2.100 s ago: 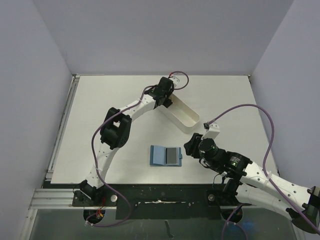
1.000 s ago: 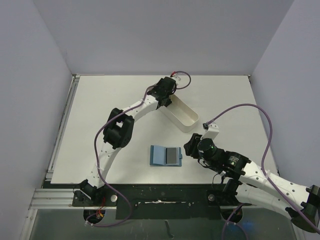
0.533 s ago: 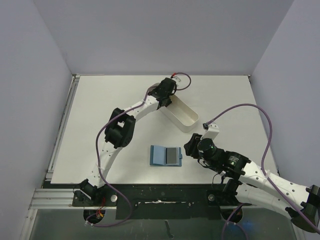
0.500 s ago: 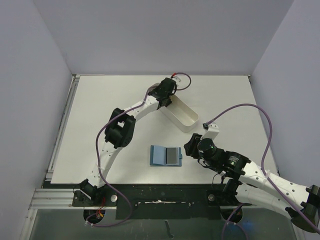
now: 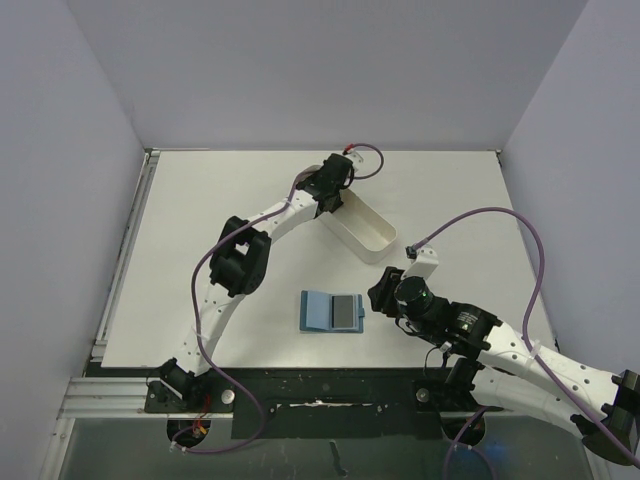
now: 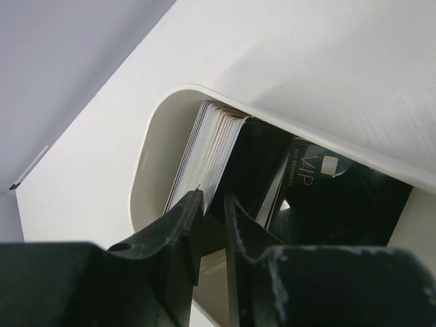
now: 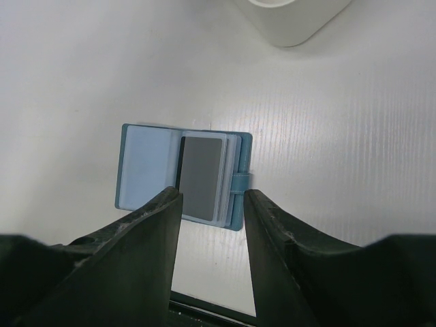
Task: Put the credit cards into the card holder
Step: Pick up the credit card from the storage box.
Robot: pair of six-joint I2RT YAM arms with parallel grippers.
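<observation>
Several thin credit cards (image 6: 211,146) stand in a rounded tray (image 6: 146,157).

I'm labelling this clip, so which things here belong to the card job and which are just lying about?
For the job: credit cards standing in the white tray; open blue card holder, a grey card in one pocket; left gripper at the stack; right gripper, open above the holder.
Just there: the tray itself, purple cables, table.

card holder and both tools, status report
Left tool in white tray, narrow gap at card stack, grip unclear. Right tool open over card holder, lying open, grey card in pocket. No obstruction seen.
</observation>
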